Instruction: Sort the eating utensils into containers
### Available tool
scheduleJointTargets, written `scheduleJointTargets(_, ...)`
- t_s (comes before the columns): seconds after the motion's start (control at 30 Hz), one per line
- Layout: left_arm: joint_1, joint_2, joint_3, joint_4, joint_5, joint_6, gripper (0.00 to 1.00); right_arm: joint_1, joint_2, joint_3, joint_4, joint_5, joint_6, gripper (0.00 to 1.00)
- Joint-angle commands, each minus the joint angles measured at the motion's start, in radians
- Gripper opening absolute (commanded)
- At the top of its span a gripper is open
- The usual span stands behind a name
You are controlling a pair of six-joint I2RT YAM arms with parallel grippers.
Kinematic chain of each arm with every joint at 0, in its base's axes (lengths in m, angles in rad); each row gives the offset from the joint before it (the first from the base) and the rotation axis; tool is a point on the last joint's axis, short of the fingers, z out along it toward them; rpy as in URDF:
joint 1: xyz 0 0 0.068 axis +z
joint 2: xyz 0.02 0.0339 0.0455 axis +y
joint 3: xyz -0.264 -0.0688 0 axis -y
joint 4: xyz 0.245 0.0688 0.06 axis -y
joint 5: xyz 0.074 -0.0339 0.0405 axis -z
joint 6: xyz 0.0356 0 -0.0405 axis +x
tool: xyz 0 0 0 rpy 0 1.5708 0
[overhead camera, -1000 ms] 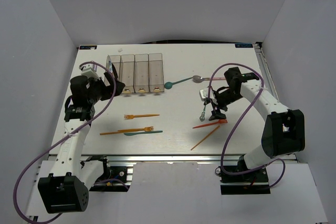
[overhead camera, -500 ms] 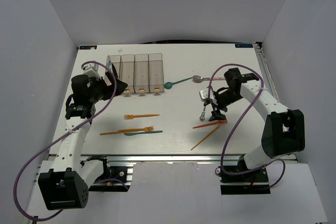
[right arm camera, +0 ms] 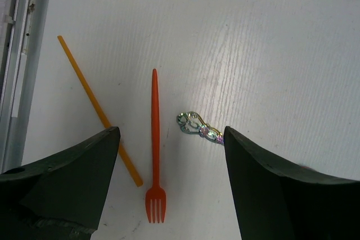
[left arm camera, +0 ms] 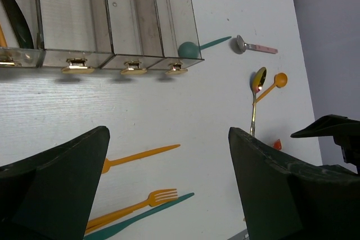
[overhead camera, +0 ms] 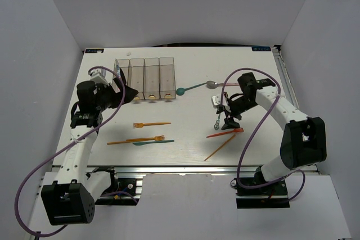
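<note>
White bench and grey walls frame the job. Your nearest utensils are a red fork [right arm camera: 154,144], an orange stick [right arm camera: 98,111] and a metallic spoon [right arm camera: 198,127], lying loose and flat under the right jaws. Those jaws hang wide apart and empty, apparently lining up a pick on the fork. An orange fork [overhead camera: 152,123] and a teal knife [overhead camera: 154,142] lie near the left arm, and a teal spoon [overhead camera: 188,89] sits just beside the containers [overhead camera: 145,78]. The left jaws are also spread with nothing in them, at the near end of the leftmost bin, which already holds a dark utensil [left arm camera: 14,15]. Mind the metal rail [right arm camera: 17,54] at the bench edge, since the stick ends near it. Open bench lies between the two groups.
</note>
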State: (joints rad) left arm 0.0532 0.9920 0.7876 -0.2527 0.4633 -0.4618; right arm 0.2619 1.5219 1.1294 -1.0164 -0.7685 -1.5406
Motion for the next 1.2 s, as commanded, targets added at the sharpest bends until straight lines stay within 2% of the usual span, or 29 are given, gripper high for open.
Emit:
scheduleJointTargets(0.0, 0.005, -0.026, -0.027, 0.01, 0.046, -0.021, 0.98, 0.072, -0.008, 0.032, 0.012, -0.025, 0.051, 0.79)
scheduleJointTargets(0.13, 0.005, -0.052, -0.041, -0.01, 0.023, -0.054, 0.97, 0.273, 0.014, 0.038, 0.099, 0.004, 0.256, 0.74)
scheduleJointTargets(0.27, 0.005, -0.081, 0.042, -0.11, -0.109, -0.081, 0.98, 0.45, 0.058, 0.061, 0.289, 0.052, 0.518, 0.72)
scheduleJointTargets(0.4, 0.005, -0.092, 0.133, -0.187, -0.181, -0.12, 0.98, 0.621, 0.11, 0.086, 0.451, 0.226, 0.765, 0.73)
scheduleJointTargets(0.57, 0.005, -0.15, 0.185, -0.249, -0.216, -0.139, 0.97, 0.718, 0.17, 0.064, 0.628, 0.388, 1.0, 0.78)
scheduleJointTargets(0.6, 0.005, -0.167, 0.194, -0.252, -0.235, -0.141, 0.97, 0.752, 0.178, 0.058, 0.674, 0.461, 1.011, 0.79)
scheduleJointTargets(0.7, 0.005, -0.228, 0.199, -0.267, -0.271, -0.152, 0.96, 0.793, 0.216, 0.041, 0.737, 0.553, 1.05, 0.81)
scheduleJointTargets(1.03, 0.005, -0.303, 0.203, -0.333, -0.313, -0.169, 0.96, 0.835, 0.317, 0.026, 0.841, 0.604, 1.102, 0.75)
scheduleJointTargets(1.17, 0.005, -0.309, 0.193, -0.335, -0.308, -0.189, 0.95, 0.841, 0.323, -0.014, 0.868, 0.604, 1.105, 0.67)
